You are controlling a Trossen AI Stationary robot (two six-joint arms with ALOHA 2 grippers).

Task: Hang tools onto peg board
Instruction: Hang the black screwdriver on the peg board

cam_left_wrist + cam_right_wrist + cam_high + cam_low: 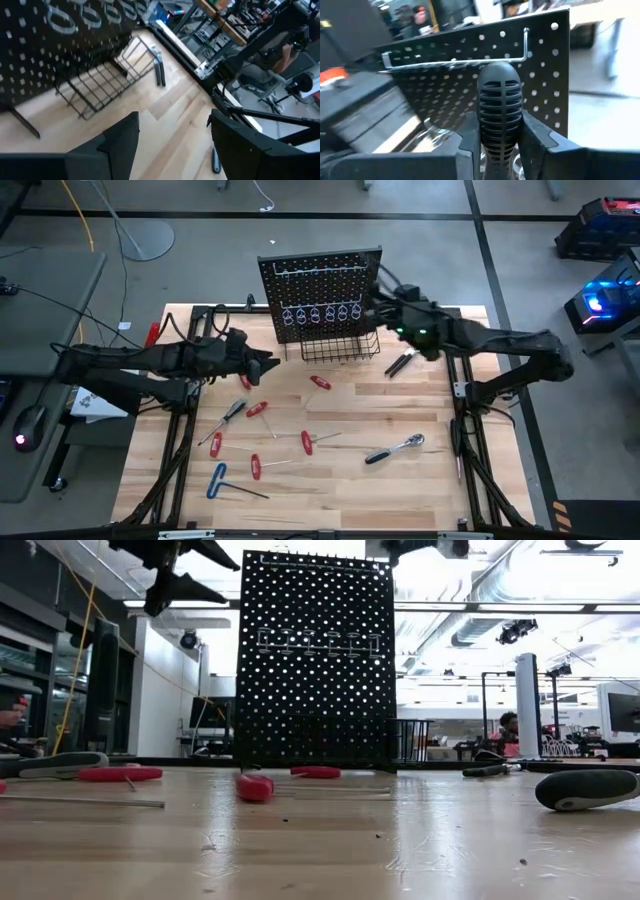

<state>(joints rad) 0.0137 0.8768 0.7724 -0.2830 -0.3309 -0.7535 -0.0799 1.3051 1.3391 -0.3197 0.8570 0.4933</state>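
Note:
The black peg board [325,285] stands upright at the table's far middle, with a wire rail of loops and a wire basket [340,345] at its base. My right gripper [381,297] is up at the board's right edge, shut on a black ribbed tool handle [500,107]. My left gripper [272,366] is open and empty above the table, near the board's left foot. It also shows in its own wrist view [172,135]. Several red T-handle keys [257,409], a blue T-handle key [220,479] and a chrome ratchet [396,448] lie flat on the table. My right gripper pinches the black ribbed handle by its two sides [485,135] between its two fingers. The handle's rounded end [500,80] sticks out past the fingertips toward the board's face, just below a wire hook [455,61]. The tool is lifted clear of the table. Its shaft is hidden.
A dark tool [400,363] lies on the table just right of the basket, and also shows in the left wrist view [159,67]. People and equipment show in the room beyond the table. There is bare wood at the table's near right corner [430,495].

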